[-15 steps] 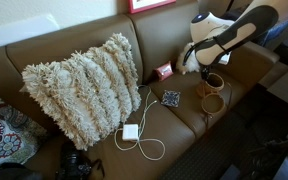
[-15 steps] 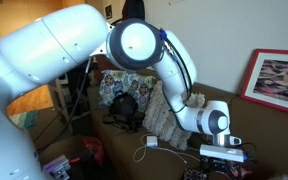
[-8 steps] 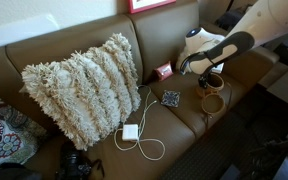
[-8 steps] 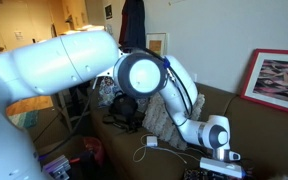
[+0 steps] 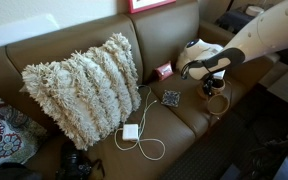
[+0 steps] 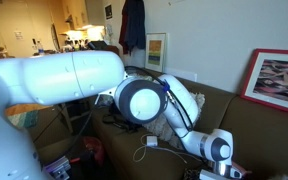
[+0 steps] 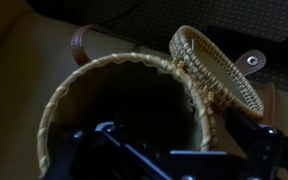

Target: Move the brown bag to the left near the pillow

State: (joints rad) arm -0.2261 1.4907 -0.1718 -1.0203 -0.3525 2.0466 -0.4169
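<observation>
**Exterior view.** Brown bag [image 5: 217,102]: small tan pouch at the end of the sofa seat [image 5: 184,128] farthest from the pillow [image 5: 84,85], close to the front edge. Gripper [image 5: 211,80] directly above it; jaw state unreadable here. Pillow: large, cream, shaggy tufts in rows, propped against the backrest, well apart from the bag.

**Exterior view.** Mostly filled by the white arm [image 6: 74,80]; bag not made out.

**Wrist view.** Open round mouth with a woven, straw-like rim. Hinged circular lid [image 7: 214,65] of the same weave, tipped back. Leather strap [image 7: 82,42] and a snap tab [image 7: 252,62]. Jaws spread wide and clamping nothing, apparently one inside the mouth and one outside (dim, so uncertain).

**Handling, judged.** Light. Rim stiff enough to hold its shape, body softer. Best hold is across the rim wall, away from the loose lid and strap.
</observation>
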